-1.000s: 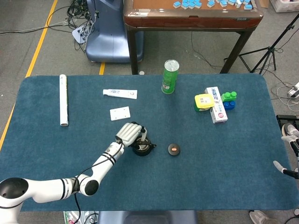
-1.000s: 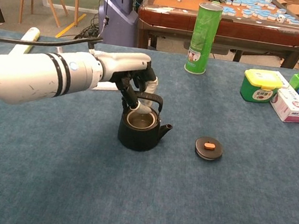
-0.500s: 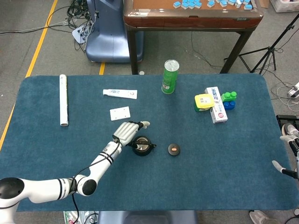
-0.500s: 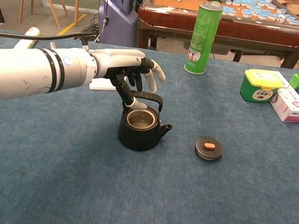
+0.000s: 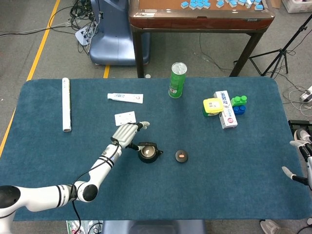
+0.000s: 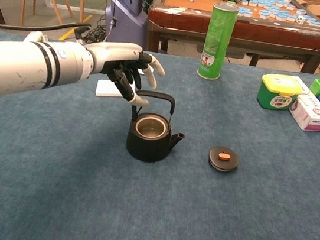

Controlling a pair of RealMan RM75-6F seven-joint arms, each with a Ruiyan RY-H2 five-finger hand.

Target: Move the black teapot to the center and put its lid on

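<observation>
One teapot (image 6: 149, 133) sits uncovered near the middle of your worktop (image 5: 234, 165), its lid (image 6: 223, 159) lying apart at 3 o'clock. Your left hand (image 6: 125, 67) hovers at its 10 o'clock, fingers (image 6: 155, 66) spread, holding nothing. Right hand (image 5: 298, 163): cannot tell.

left arm: extended from the near left corner of the table toward its middle | left hand (image 6: 125, 67): held above the table, fingers (image 6: 153, 64) spread apart, nothing gripped | right hand (image 5: 301, 161): seen only partly at the right edge, its state not discernible
</observation>
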